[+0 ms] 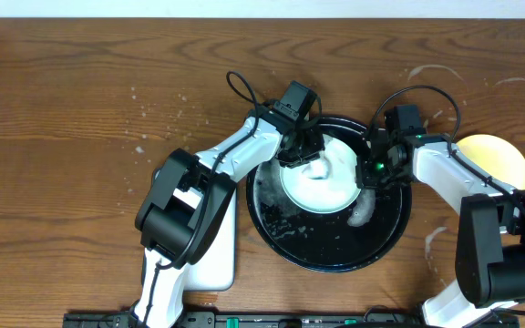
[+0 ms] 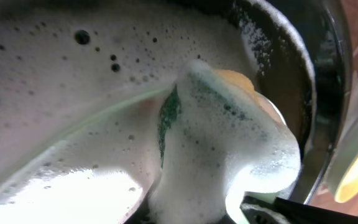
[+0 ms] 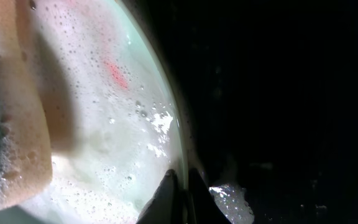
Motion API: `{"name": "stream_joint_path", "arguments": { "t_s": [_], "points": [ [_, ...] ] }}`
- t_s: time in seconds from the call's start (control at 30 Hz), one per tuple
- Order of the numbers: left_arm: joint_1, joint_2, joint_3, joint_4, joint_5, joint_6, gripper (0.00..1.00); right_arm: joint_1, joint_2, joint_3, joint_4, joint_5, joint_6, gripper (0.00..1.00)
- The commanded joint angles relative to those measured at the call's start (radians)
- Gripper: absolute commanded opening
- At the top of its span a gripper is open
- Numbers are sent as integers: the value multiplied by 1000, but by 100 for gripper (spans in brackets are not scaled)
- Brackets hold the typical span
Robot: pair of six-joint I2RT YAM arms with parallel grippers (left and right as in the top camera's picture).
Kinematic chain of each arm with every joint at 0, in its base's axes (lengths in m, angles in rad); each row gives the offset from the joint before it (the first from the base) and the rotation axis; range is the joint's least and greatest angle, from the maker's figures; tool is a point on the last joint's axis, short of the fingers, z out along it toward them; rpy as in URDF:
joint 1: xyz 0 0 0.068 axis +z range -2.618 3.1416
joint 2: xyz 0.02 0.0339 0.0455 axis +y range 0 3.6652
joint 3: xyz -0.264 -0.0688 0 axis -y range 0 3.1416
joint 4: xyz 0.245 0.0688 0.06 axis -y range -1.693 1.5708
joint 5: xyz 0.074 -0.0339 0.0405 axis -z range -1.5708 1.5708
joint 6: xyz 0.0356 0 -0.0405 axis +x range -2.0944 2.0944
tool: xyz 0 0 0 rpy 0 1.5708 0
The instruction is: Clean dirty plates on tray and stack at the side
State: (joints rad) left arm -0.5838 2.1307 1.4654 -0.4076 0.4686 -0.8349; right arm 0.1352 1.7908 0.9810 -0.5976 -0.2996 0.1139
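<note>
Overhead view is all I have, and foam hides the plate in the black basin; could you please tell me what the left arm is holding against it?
Observer: A yellow sponge with a green scouring face, lathered in white foam, lies against the pale mint green round plate.
Operator: Thank you. Is any sauce left on it?
Observer: Yes, the right wrist view shows a faint red smear under the suds.
Operator: Is the plate being steadied?
Observer: The right gripper is pinched shut on the plate's rim, inside the large round black basin.

Foamy sponge (image 2: 229, 143), white tray (image 1: 215, 264)
</note>
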Motion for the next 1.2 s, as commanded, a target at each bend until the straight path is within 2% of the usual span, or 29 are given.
{"name": "stream_joint_path", "arguments": {
  "t_s": [0.0,0.5,0.63,1.0,1.17],
  "points": [
    [-25,42,-14,0,74,-56,8,-3,40,-35,1,108,-26,1],
    [-80,64,-24,-80,123,21,8,-3,40,-35,3,108,-25,1],
    [-114,140,-24,10,127,99,8,-2,40,-35,4,108,-21,1],
    [95,179,-14,24,68,129,8,-2,40,-35,2,108,-22,1],
    [149,179,-10,13,31,147,7,-2,40,-35,2,108,-22,1]
  ]
}}
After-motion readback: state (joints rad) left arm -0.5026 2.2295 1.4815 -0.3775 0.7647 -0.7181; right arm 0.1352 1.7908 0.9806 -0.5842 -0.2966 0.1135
